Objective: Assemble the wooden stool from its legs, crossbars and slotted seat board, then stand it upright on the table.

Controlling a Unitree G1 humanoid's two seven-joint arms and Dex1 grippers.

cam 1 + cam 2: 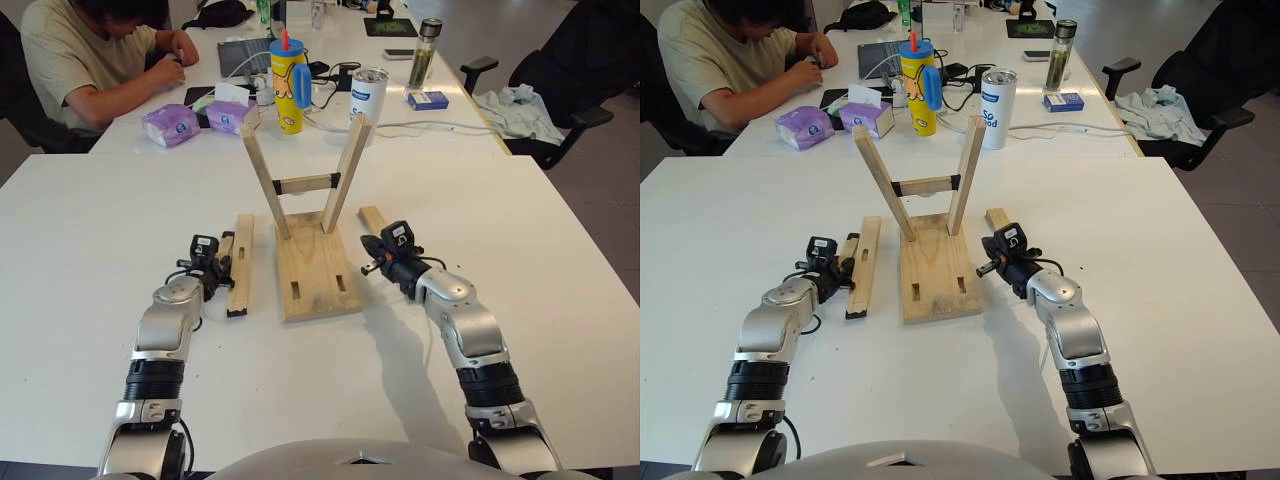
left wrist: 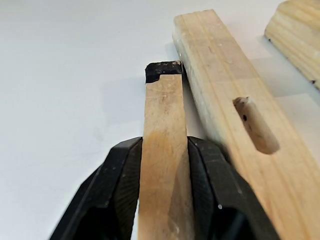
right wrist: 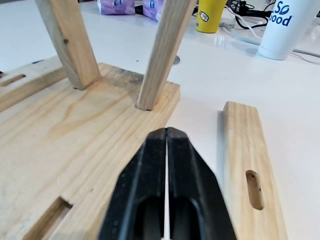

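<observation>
The slotted seat board (image 1: 318, 275) lies flat mid-table. Two legs (image 1: 264, 180) (image 1: 346, 172) stand in its far slots, splayed apart and joined by a crossbar (image 1: 305, 184). A loose leg (image 1: 241, 262) lies along the board's left side, and another loose leg (image 3: 247, 165) lies at its right. My left gripper (image 2: 164, 145) is shut on a thin crossbar with a black end (image 2: 162, 105), low over the table right beside the left loose leg (image 2: 240, 100). My right gripper (image 3: 166, 131) is shut with nothing in it, over the board's right edge (image 3: 75, 150), between the right standing leg (image 3: 165, 50) and the right loose leg.
On a second table behind stand a yellow bottle (image 1: 288, 88), a white tumbler (image 1: 367, 95), tissue packs (image 1: 170, 125) and cables. Bare white tabletop (image 1: 90, 260) stretches to the left and right of the parts. A chair (image 1: 560, 70) stands at the far right.
</observation>
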